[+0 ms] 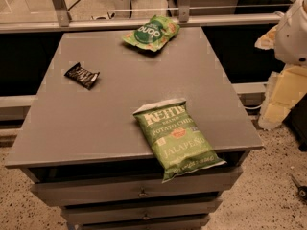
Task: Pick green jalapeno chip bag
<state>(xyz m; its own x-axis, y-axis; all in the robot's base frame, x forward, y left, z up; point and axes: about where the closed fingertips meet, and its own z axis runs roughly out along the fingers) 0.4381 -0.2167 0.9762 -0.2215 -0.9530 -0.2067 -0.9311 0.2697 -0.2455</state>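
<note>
Grey flat-top table point(96, 123) w/ drawers point(139, 191) below. Green Kettle jalapeño potato chip bag point(177, 138) lies flat at near edge, right of centre, label up, its bottom end overhanging the edge above the drawers. Second green crinkly snack bag point(151, 32) at far edge, centre. Small black snack wrapper point(82, 75) at left. White rounded robot arm section point(292, 30) at far right, off the table. Gripper in frame there; wide open.

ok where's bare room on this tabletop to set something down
Bare: the front-left corner, nearer than the black snack packet, and the middle between it, the green jalapeno chip bag and the green bag at the back. Tight at the front-right edge. The pincer is in view at the far right.
</note>
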